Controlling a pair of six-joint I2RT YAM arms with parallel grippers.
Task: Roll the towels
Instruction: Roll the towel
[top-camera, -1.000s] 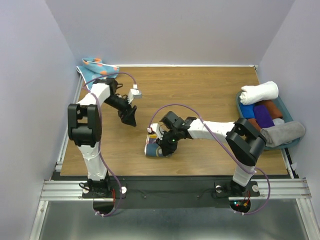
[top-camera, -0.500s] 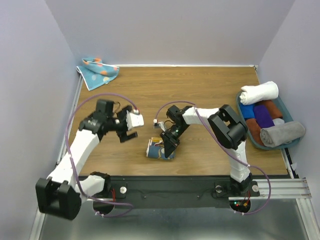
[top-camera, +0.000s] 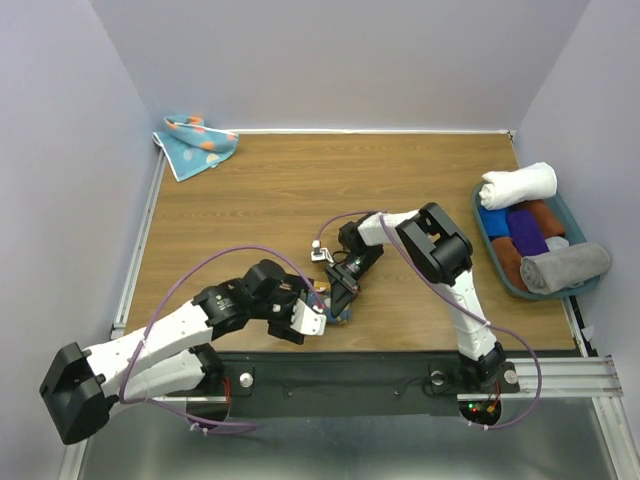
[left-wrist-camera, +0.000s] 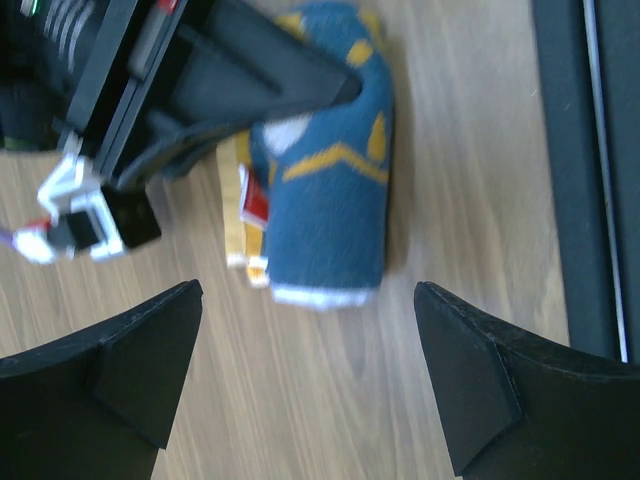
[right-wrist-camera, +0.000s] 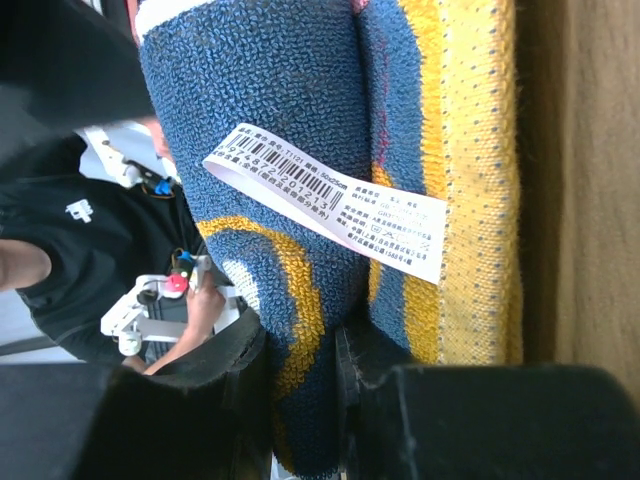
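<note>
The mustard-yellow and navy towel lies as a roll on the table near the front middle. In the top view only a bit of the roll shows between the two grippers. My right gripper is shut on the roll's navy outer layer, beside its white label; it also shows in the top view. My left gripper is open and empty, just short of the roll's end; in the top view it is left of the roll. The light blue dotted towel lies crumpled in the back left corner.
A teal tray at the right edge holds several rolled towels, among them a white one and a grey one. The table's black front rail runs close beside the roll.
My left arm has swung from the back left down to the front, bringing its open gripper next to the roll. My right gripper has stayed on the roll while its arm folded in.
</note>
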